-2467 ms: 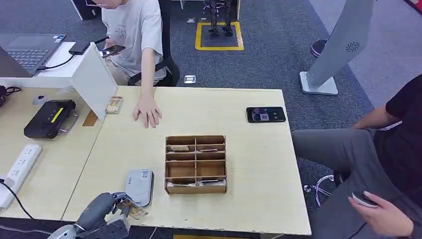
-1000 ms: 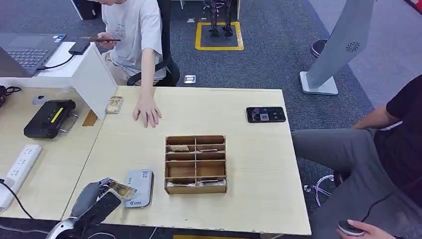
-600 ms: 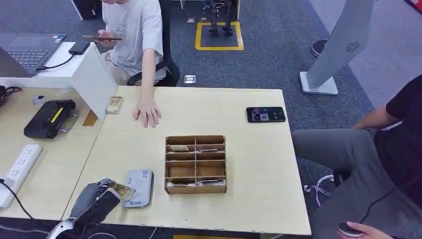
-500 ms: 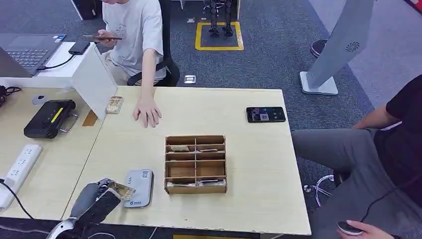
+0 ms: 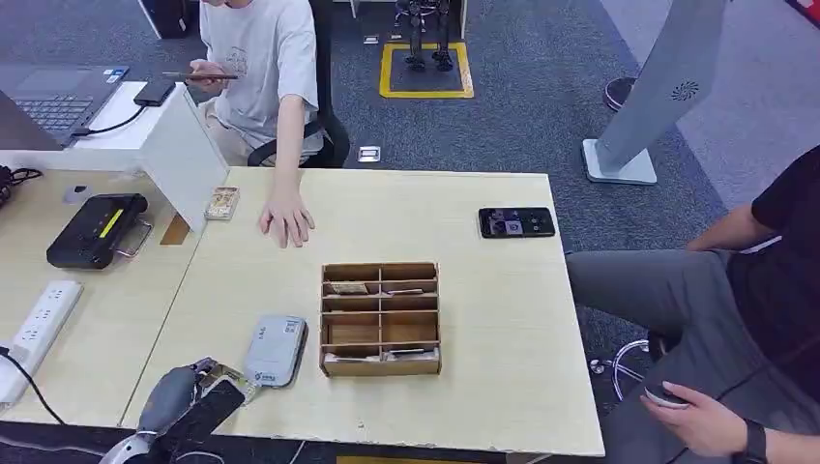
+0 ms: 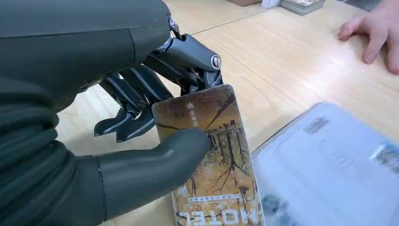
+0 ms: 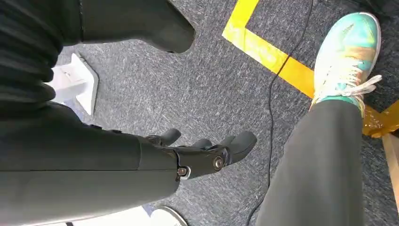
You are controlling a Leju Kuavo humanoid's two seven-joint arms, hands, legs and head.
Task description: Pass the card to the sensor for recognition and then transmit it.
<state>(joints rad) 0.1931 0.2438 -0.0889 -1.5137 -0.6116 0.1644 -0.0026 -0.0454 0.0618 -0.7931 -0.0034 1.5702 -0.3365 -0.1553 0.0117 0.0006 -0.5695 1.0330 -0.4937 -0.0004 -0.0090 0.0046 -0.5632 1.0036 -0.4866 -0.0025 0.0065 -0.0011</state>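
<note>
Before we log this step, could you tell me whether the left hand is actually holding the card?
Yes, held. In the left wrist view the left hand pinches the card between its thumb and dark fingers, beside the grey sensor.

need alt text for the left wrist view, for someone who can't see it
The robot's left hand pinches a brown and yellow hotel card between its thick grey thumb and dark fingers, above a light wooden table. A blurred grey card reader lies beside the card, and a person's hand rests on the table farther off.
</note>
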